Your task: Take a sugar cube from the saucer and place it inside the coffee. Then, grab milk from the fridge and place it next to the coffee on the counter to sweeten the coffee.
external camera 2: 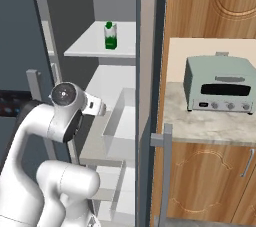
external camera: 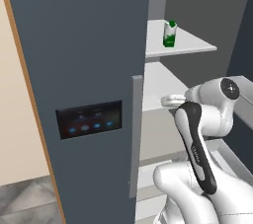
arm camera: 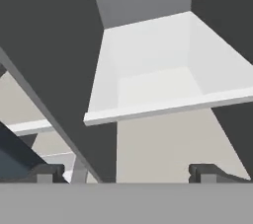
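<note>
You're parked in front of the fridge (external camera: pixel 84 70). Far left, a beige wall, then the open dark blue-grey door panel with its black display panel (external camera: pixel 89 119) and the long silver handle (external camera: pixel 135 134) along its right edge. Right of that the compartment is open, white shelves stacked inside. The milk (external camera: pixel 169 34) stands upright on the upper shelf (external camera: pixel 192 46), towards the front, nothing beside it; right base view has the same carton (external camera 2: pixel 110 36) on the same shelf. The arm reaches into the compartment at the level below, well under the milk. In the hand view the gripper (arm camera: pixel 126 172) is spread wide, one dark fingertip (arm camera: pixel 45 171) at each side, nothing between them; it faces a white shelf edge (arm camera: pixel 163 107) and the grey back wall. Further right, past the fridge wall, the counter (external camera 2: pixel 210 123) carries a grey-green toaster oven (external camera 2: pixel 219 84), wooden cabinets (external camera 2: pixel 205 181) under and above.
</note>
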Available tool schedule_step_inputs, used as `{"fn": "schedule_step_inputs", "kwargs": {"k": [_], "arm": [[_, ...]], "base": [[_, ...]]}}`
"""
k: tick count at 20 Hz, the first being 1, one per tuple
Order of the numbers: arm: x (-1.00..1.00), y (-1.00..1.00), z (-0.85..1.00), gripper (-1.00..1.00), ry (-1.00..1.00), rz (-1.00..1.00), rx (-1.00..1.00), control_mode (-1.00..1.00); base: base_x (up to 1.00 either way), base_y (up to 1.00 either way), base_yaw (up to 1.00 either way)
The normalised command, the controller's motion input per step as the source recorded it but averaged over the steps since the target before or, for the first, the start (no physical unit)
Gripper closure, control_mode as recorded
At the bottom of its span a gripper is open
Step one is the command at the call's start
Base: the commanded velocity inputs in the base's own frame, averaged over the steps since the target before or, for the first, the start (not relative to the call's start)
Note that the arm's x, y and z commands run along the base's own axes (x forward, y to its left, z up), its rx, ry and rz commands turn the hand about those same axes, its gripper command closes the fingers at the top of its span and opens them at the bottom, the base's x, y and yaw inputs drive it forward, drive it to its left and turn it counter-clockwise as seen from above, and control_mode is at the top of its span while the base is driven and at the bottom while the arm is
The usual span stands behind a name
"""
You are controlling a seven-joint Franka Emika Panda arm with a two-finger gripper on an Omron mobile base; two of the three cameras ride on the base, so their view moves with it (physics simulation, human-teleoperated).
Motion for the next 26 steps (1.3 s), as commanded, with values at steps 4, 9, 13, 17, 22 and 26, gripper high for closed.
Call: {"fn": "schedule_step_inputs", "kwargs": {"k": [4,9,13,17,22,26], "arm": [[0.33,-0.12,0.65,-1.00,-0.10,0.00,-0.05,-1.00],[0.27,-0.26,0.69,-1.00,-0.01,-0.01,-0.09,-1.00],[0.15,-0.32,0.71,-1.00,0.00,0.00,-0.10,-1.00],[0.03,-0.31,0.68,-1.00,0.00,0.00,-0.04,-1.00],[0.11,-0.01,0.35,-1.00,-0.02,0.00,0.00,-1.00],[0.29,0.02,0.12,-1.00,-0.10,0.00,0.00,-1.00]], "base": [[0.00,0.00,0.00],[0.00,0.00,0.00],[0.00,0.00,0.00],[0.00,0.00,0.00],[0.00,0.00,0.00],[0.00,0.00,0.00]]}}
